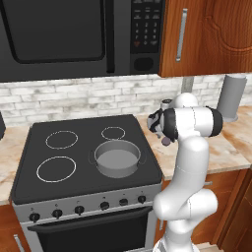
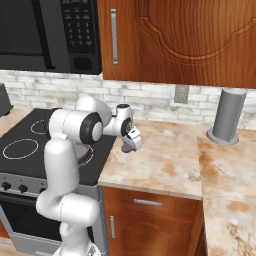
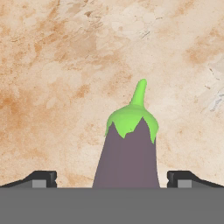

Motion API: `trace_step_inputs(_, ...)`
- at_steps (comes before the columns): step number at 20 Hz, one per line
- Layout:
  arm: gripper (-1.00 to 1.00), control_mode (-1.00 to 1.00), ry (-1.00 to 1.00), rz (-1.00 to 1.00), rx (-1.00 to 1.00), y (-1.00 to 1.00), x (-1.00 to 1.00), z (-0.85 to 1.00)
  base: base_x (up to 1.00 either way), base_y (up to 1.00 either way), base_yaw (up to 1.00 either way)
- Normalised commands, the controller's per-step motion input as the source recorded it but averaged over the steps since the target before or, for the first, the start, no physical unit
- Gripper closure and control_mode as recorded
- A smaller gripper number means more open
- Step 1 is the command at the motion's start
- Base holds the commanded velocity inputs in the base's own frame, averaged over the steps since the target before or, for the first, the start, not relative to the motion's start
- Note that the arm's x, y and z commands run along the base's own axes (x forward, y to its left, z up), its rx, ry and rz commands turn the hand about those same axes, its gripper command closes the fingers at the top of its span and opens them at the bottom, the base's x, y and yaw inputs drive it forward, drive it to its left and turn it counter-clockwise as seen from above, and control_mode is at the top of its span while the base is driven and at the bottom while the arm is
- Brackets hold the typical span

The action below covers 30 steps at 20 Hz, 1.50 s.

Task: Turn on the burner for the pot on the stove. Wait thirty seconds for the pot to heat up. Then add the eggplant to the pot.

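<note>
The eggplant (image 3: 129, 153), dark purple with a green stem cap, lies on the marble counter just right of the stove (image 1: 34, 170). My gripper (image 3: 112, 181) is open and points down over it. One fingertip (image 3: 41, 179) stands well clear on each side of the eggplant, touching nothing. From the base views the gripper (image 1: 165, 137) (image 2: 131, 144) hangs low over the counter, and a bit of the eggplant (image 1: 166, 141) (image 2: 126, 148) shows beneath it. The grey pot (image 1: 117, 158) sits on the stove's front right ring, left of my arm.
A row of black knobs (image 1: 78, 210) runs along the stove's silver front. A black microwave (image 1: 74, 34) hangs above the stove. A tall grey cylinder (image 1: 231, 96) (image 2: 227, 117) stands at the back right of the counter, with wooden cabinets above.
</note>
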Motion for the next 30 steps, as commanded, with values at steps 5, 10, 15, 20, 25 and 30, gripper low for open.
trace_step_inputs(5, -1.0, -1.0, 0.0, 0.0, 0.0, 0.0, 0.0, 0.0, 0.0, 0.0, 0.0)
trace_step_inputs(10, -1.0, -1.0, 0.0, 0.0, 0.0, 0.0, 0.0, 0.0, 0.0, 0.0, 0.0)
trace_step_inputs(15, -1.0, -1.0, 0.0, 0.0, 0.0, 0.0, 0.0, 0.0, 0.0, 0.0, 0.0)
trace_step_inputs(20, -1.0, -1.0, 0.0, 0.0, 0.0, 0.0, 0.0, 0.0, 0.0, 0.0, 0.0)
trace_step_inputs(25, -1.0, -1.0, 0.0, 0.0, 0.0, 0.0, 0.0, 0.0, 0.0, 0.0, 0.0)
trace_step_inputs(30, -1.0, -1.0, 0.0, 0.0, 0.0, 0.0, 0.0, 0.0, 0.0, 0.0, 0.0)
